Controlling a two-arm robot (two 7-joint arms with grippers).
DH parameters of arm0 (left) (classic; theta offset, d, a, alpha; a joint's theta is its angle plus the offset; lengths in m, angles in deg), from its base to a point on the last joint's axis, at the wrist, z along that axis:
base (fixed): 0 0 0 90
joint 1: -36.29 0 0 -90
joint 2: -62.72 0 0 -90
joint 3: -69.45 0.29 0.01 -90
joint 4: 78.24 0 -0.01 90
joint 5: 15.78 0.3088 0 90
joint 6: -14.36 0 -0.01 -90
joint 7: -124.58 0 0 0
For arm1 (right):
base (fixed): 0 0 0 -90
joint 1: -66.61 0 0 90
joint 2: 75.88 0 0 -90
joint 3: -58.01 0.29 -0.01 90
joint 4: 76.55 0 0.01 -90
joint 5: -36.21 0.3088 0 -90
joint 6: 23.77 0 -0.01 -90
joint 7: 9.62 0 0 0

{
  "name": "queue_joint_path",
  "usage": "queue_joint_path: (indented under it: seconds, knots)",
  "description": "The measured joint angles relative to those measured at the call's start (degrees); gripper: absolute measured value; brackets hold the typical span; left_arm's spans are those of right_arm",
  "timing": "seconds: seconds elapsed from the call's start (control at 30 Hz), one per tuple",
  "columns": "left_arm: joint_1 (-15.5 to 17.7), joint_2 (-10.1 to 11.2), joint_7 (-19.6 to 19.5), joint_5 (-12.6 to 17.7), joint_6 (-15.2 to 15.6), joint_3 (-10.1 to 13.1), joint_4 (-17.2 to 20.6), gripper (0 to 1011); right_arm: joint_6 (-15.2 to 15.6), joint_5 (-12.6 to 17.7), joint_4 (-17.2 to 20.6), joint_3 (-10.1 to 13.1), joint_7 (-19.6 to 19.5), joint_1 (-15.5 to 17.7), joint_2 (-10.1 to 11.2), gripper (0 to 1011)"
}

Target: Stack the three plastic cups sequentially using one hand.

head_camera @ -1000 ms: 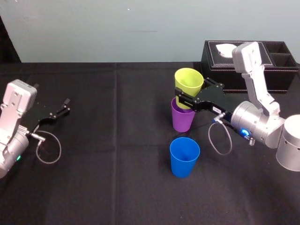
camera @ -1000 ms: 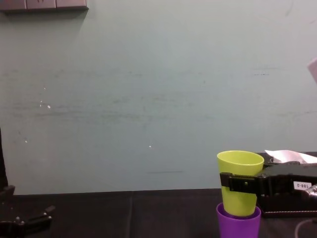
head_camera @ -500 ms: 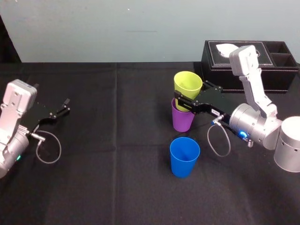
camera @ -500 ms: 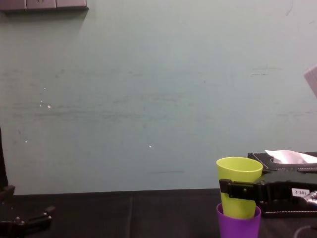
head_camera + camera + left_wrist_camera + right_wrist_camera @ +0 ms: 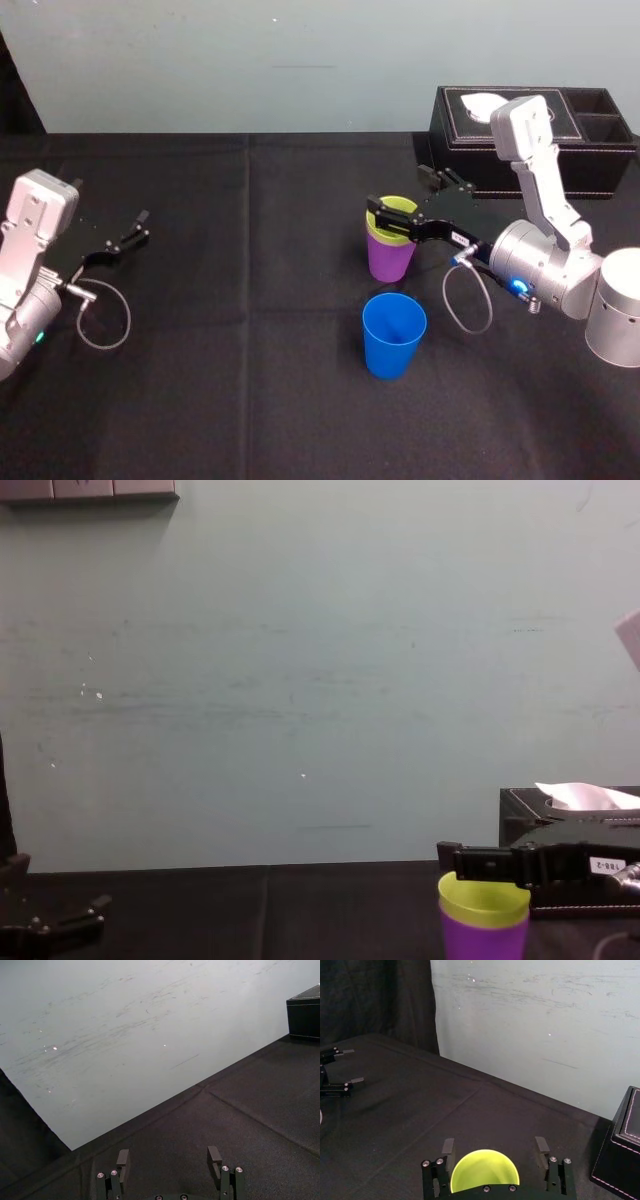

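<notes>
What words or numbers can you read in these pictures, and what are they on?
"188-2", as best it reads: on the white sticker on the side of the right end effector, seen in the chest view.
In the head view that sticker is too small to read.
No writing shows on the yellow-green cup, the purple cup, the blue cup or the black box.
</notes>
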Motion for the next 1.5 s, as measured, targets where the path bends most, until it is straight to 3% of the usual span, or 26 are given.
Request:
queue_joint_path:
  seconds: [0.07,0.3,0.47,0.67,0.7,0.73,1.0,1.2,1.5]
  knots:
    - [0.0,0.0,0.0,0.0,0.0,0.0,0.0,1011,0.0,0.01,0.01,0.01,0.0,0.01,0.01,1002]
    - [0.0,0.0,0.0,0.0,0.0,0.0,0.0,1011,-0.06,0.05,0.13,0.06,0.0,0.08,0.09,1003]
    - [0.0,0.0,0.0,0.0,0.0,0.0,0.0,1011,-1.08,1.0,1.98,0.81,1.71,1.19,1.67,1003]
    - [0.0,0.0,0.0,0.0,0.0,0.0,0.0,1011,-1.43,3.19,4.18,2.17,4.62,2.83,5.28,1003]
    - [0.0,0.0,0.0,0.0,0.0,0.0,0.0,1011,-1.99,4.11,4.66,2.67,6.04,3.65,7.02,1003]
    - [0.0,0.0,0.0,0.0,0.0,0.0,0.0,1011,-1.99,4.11,4.66,2.67,6.04,3.65,7.02,1003]
    - [0.0,0.0,0.0,0.0,0.0,0.0,0.0,1011,-5.59,7.74,4.16,4.22,13.08,6.44,13.87,1003]
    - [0.0,0.0,0.0,0.0,0.0,0.0,0.0,1011,-8.55,9.32,3.34,4.14,18.05,8.2,18.04,1003]
    - [0.0,0.0,0.0,0.0,0.0,0.0,0.0,1011,-13.09,11.04,1.34,2.2,25.75,9.14,21.69,1003]
